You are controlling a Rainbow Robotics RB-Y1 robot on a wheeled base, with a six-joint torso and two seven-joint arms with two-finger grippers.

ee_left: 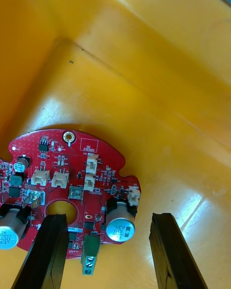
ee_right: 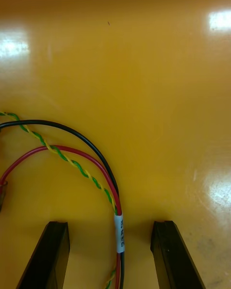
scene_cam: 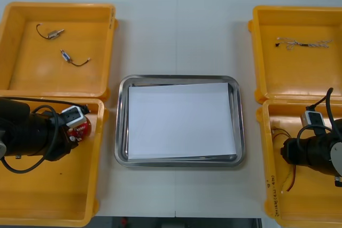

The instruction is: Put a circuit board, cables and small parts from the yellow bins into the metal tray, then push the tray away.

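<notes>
**Both hands low in the near bins, both released**

I read the clock from the front view, with the metal tray at the dial's centre and 12 at the far edge of the worktop. The tray is white inside and holds none of the parts.

My left hand is down in the near left bin, at about 8 o'clock. It is released, its fingers spread wide. The round red circuit board lies flat on the bin floor near the bin's corner. Its edge with the capacitors and the green terminal sits between and under my fingertips.

My right hand is in the near right bin, at about 4 o'clock, and it is also released. The cable bundle, made of red, black and twisted yellow-green wires, curves across the floor and runs between the fingers without touching either one.

At 10 o'clock, the far left bin holds two small metal parts with thin dark leads, lying apart from each other. At 2 o'clock, the far right bin holds a pale twisted cable.
</notes>
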